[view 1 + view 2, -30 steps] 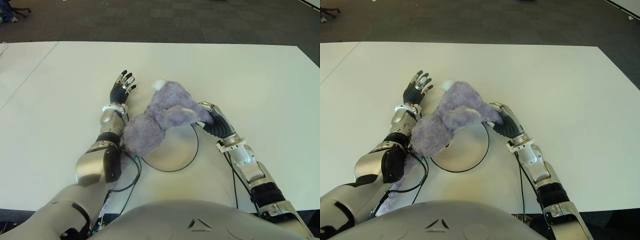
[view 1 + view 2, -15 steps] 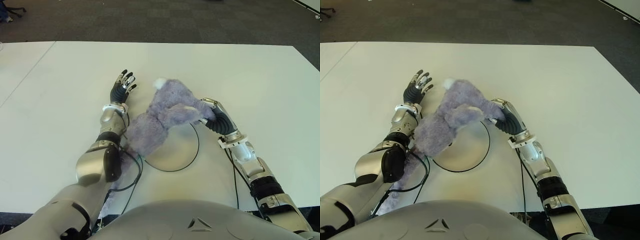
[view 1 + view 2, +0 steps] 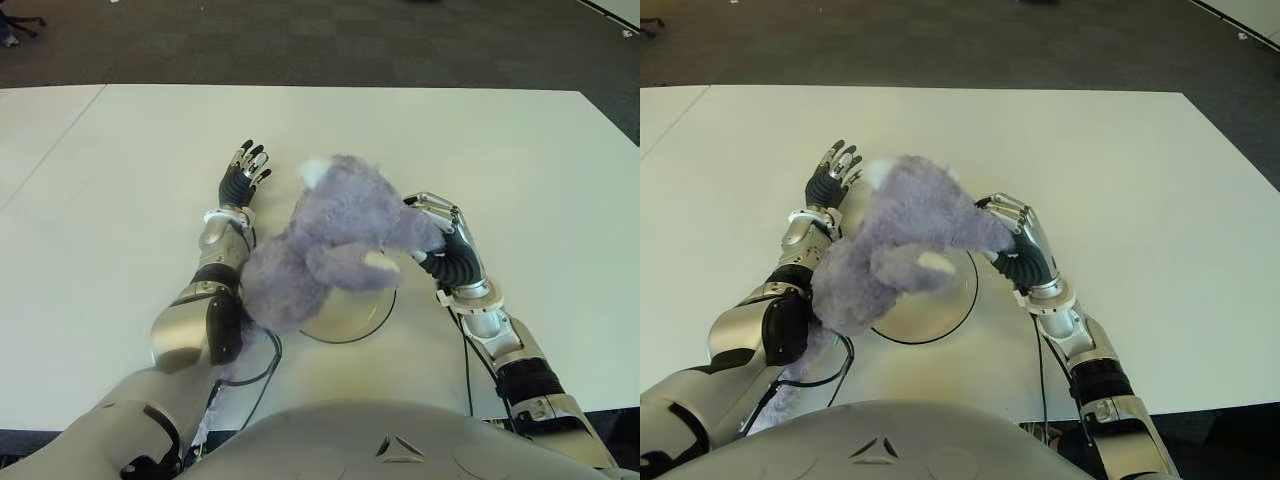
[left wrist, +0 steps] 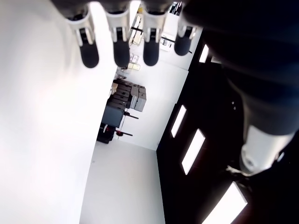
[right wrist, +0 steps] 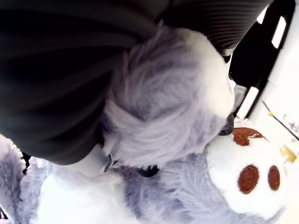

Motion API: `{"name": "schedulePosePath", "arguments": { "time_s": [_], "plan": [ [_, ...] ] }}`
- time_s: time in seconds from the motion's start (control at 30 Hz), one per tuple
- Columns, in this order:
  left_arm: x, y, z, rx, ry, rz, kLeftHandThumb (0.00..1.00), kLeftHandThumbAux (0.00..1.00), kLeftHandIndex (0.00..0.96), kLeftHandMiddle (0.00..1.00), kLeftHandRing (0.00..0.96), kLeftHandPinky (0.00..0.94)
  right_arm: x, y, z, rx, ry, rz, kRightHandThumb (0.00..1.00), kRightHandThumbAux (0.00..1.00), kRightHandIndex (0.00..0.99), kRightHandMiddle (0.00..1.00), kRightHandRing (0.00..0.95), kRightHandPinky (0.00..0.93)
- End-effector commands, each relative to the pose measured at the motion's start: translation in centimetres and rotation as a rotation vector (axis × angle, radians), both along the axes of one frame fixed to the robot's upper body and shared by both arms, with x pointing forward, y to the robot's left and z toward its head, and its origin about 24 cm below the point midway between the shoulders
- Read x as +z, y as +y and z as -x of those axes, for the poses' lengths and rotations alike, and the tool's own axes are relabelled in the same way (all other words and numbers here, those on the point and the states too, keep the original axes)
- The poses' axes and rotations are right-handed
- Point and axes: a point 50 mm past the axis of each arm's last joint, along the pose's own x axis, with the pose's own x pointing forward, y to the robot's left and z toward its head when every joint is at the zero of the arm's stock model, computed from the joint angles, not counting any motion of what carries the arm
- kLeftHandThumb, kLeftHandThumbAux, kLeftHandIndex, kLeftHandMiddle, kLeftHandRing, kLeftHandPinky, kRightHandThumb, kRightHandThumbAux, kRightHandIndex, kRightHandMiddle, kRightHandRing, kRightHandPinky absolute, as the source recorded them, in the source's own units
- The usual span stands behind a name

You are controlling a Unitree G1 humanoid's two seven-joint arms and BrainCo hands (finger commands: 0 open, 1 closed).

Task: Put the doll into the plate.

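Note:
A fluffy lilac plush doll (image 3: pixel 320 245) with white paws hangs lifted over the left part of a round white plate (image 3: pixel 362 310) with a dark rim. My right hand (image 3: pixel 440 235) grips one of the doll's limbs from the right; its wrist view shows grey fur (image 5: pixel 159 116) pressed into the palm. The doll's lower end trails toward my left forearm. My left hand (image 3: pixel 244 172) is held just above the white table (image 3: pixel 520 160) to the doll's left, with straight spread fingers (image 4: pixel 117 46) holding nothing.
A black cable (image 3: pixel 262 365) loops on the table near my left elbow, another (image 3: pixel 467 360) runs along my right forearm. Dark carpet (image 3: pixel 320 40) lies beyond the table's far edge.
My right hand has raised the doll and turned upright; the doll now hangs higher and covers more of the plate. The left hand has stayed still.

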Motion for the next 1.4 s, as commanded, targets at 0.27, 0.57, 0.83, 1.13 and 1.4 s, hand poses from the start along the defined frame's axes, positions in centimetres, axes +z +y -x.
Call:
{"name": "schedulePosePath", "arguments": {
  "time_s": [0.27,0.57,0.83,1.13,1.4],
  "plan": [
    [-10.0,-1.9,9.3,0.000,0.475,0.162,0.006,0.634,0.075,0.117,0.110,0.143,-7.8,1.9,5.5,-0.118,0.308,-0.235,0.700,0.722,0.437,0.885,0.876,0.860],
    [-10.0,-1.9,9.3,0.001,0.480,0.161,0.005,0.630,0.073,0.105,0.101,0.131,-8.0,2.1,5.3,-0.122,0.266,-0.224,0.701,0.722,0.438,0.862,0.867,0.866],
    [-10.0,-1.9,9.3,0.009,0.485,0.169,0.000,0.635,0.077,0.108,0.106,0.143,-8.4,2.2,5.3,-0.109,0.261,-0.187,0.701,0.722,0.438,0.850,0.860,0.852],
    [-10.0,-1.9,9.3,0.007,0.482,0.162,0.004,0.634,0.080,0.115,0.113,0.148,-9.0,1.8,5.1,-0.039,0.346,-0.060,0.698,0.724,0.437,0.862,0.859,0.841],
    [-10.0,-1.9,9.3,0.004,0.477,0.164,0.006,0.638,0.072,0.111,0.106,0.136,-9.4,1.6,5.1,0.047,0.456,0.012,0.698,0.722,0.436,0.873,0.864,0.829]
  ]
}}
